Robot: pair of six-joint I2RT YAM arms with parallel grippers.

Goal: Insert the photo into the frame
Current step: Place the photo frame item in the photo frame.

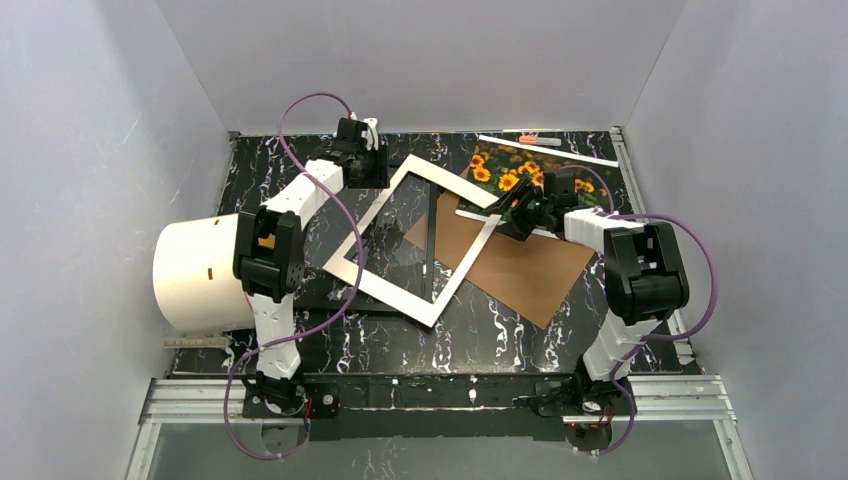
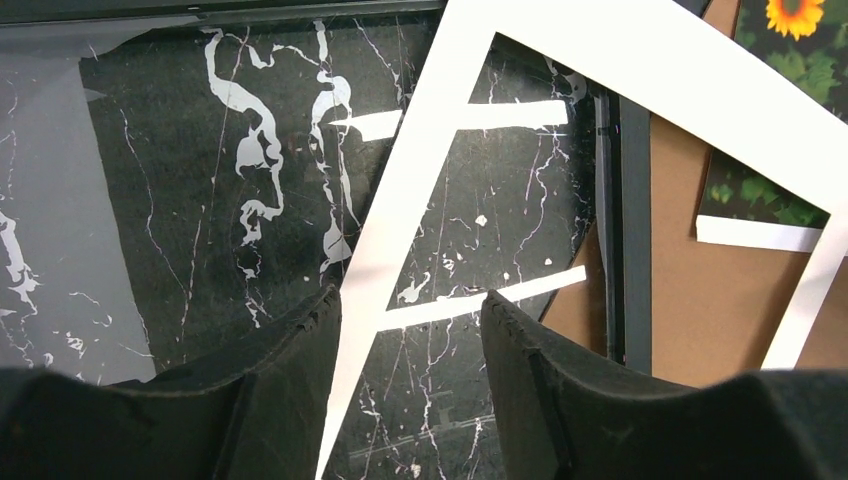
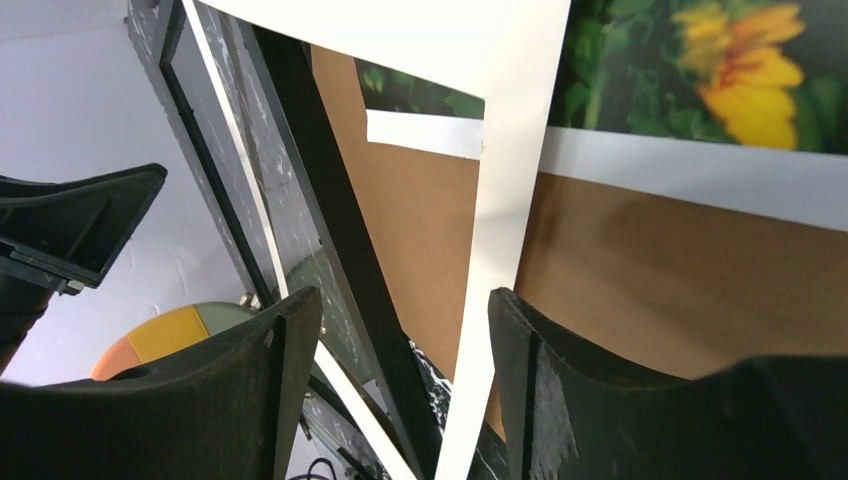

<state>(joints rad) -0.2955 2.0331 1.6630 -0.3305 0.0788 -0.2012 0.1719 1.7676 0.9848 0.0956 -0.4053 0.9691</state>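
Note:
The photo (image 1: 503, 172), sunflowers face up, lies at the back right, partly on the brown backing board (image 1: 525, 272). The thin black frame (image 1: 432, 250) lies flat in the middle. A white mat border (image 1: 400, 290) lies turned like a diamond over it. My left gripper (image 1: 366, 162) is open at the mat's far left edge, which runs between its jaws (image 2: 410, 300). My right gripper (image 1: 512, 214) is open at the mat's right corner, and the mat edge (image 3: 510, 160) runs between its jaws (image 3: 405, 295). The right wrist view shows the photo (image 3: 700, 70) and the frame bar (image 3: 340, 230).
A large white cylinder (image 1: 195, 275) lies at the left table edge beside the left arm. A white strip (image 1: 548, 148) and an orange pen (image 1: 527, 137) lie at the back. A ruler (image 1: 195, 342) lies front left. Grey walls close in on three sides.

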